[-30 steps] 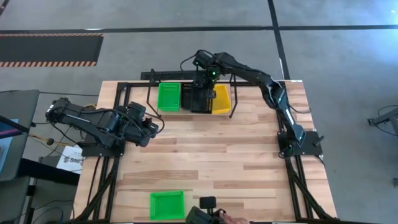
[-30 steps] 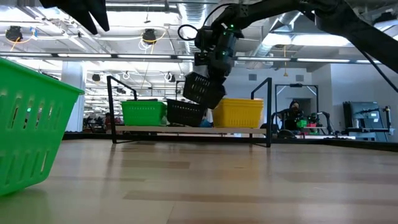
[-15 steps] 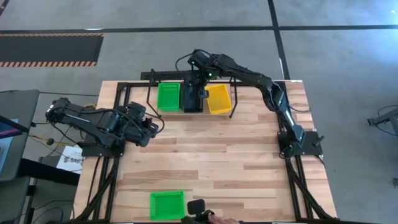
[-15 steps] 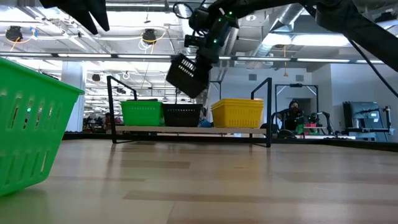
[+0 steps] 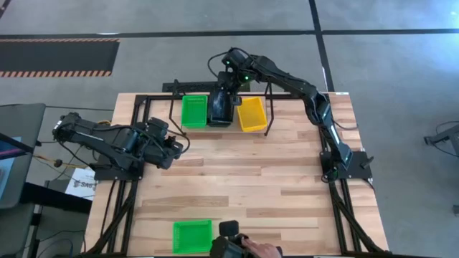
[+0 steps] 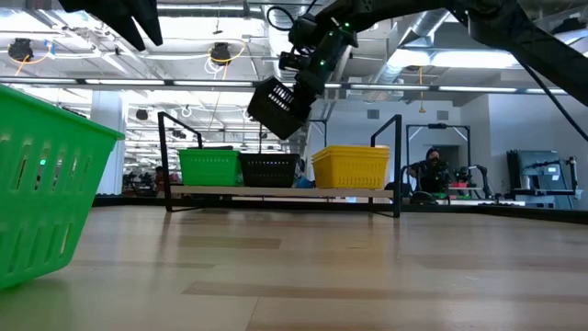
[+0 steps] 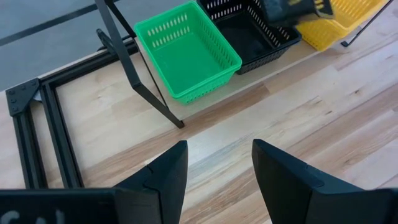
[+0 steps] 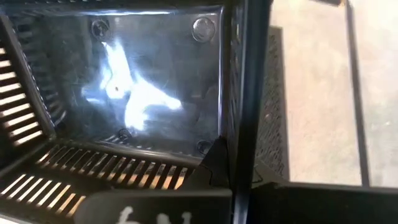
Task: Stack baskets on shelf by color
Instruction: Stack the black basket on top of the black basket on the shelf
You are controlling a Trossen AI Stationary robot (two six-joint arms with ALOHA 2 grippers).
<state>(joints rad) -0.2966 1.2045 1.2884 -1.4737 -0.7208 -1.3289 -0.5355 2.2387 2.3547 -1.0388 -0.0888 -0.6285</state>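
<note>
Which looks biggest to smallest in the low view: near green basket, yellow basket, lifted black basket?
1. Near green basket, only because it sits closest to the camera.
2. Yellow basket on the shelf.
3. Lifted black basket, tilted in the right gripper.

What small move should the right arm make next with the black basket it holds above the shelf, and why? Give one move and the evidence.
Probably lower it straight down. The right gripper is shut on a tilted black basket hanging above the shelf, over another black basket that sits between the green basket and the yellow basket. Levelling it and easing down would nest black in black.
</note>
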